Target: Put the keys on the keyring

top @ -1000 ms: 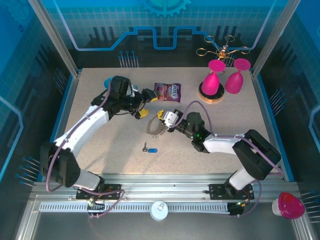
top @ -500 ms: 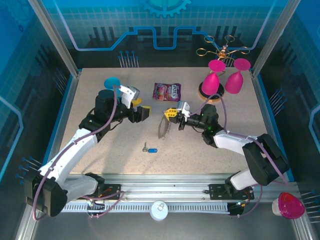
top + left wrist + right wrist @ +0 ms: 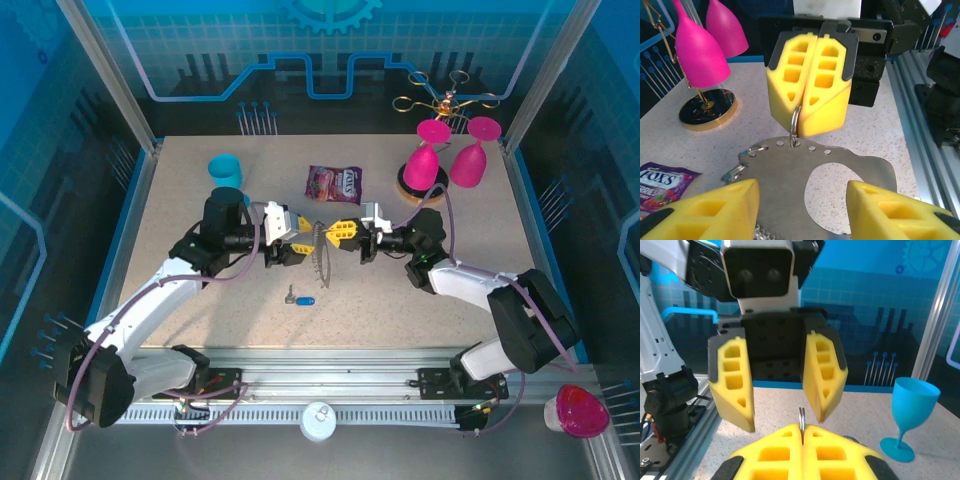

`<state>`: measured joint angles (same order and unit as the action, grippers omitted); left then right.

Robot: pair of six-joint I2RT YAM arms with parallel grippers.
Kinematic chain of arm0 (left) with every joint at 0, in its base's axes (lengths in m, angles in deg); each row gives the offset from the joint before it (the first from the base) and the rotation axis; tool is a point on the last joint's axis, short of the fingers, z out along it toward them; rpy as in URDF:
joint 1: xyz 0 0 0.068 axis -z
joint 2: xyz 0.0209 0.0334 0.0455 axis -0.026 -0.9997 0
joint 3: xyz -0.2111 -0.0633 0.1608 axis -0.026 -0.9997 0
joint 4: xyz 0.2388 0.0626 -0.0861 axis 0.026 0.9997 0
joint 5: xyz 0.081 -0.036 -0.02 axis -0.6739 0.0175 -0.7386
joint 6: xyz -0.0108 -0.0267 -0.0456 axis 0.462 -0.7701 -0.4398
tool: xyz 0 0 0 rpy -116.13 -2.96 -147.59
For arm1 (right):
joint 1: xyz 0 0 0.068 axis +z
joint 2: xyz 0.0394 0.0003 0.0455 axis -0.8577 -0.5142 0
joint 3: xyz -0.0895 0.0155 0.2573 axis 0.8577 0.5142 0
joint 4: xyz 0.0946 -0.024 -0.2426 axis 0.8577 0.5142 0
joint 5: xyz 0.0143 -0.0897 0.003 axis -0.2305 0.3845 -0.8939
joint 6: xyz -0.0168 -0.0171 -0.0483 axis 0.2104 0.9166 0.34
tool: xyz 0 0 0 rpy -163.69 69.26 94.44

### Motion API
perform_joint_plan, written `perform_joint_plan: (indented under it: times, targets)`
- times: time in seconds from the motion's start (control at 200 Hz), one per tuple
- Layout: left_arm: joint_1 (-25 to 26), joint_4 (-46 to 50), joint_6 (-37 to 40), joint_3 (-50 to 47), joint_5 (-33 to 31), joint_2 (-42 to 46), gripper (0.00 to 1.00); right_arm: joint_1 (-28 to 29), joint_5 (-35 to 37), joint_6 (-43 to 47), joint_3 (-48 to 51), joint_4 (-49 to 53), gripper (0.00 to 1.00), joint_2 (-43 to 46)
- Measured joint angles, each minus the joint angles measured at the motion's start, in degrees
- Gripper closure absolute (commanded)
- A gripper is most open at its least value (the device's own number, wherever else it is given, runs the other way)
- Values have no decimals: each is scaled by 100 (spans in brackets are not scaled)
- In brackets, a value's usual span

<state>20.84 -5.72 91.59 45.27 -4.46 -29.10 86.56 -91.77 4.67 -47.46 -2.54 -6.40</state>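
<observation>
Left end effector [image 3: 298, 243] agape, right one [image 3: 338, 232] tight.

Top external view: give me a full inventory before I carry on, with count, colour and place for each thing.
key: 1, silver with a blue head, lying on the table, near centre
keyring: 1, silver-grey metal, held up mid-table
blue goblet: 1, blue, upright, far left
pink goblets: 2, pink, far right
gold rack's base: 1, round, dark with a gold rim, at the left pink goblet
sweet packet: 1, purple, far centre
gold rack: 1, gold, behind the pink goblets
left end effector: 1, yellow fingers, open, facing the keyring
right end effector: 1, yellow fingers, shut on the keyring's thin ring
</observation>
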Motion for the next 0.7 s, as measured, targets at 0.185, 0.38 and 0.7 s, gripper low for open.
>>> perform_joint_plan:
  times: [0.185,0.38,0.7]
  targets:
    - [70,-490,-48,-76,190,-15,61,0,-168,-153,-42,-192,100,-17]
    - [118,-824,-225,-76,352,-125,70,9,-210,-166,-57,-192,100,-17]
    - [203,-1021,-426,-76,411,-278,81,31,-221,-166,-125,-186,100,-24]
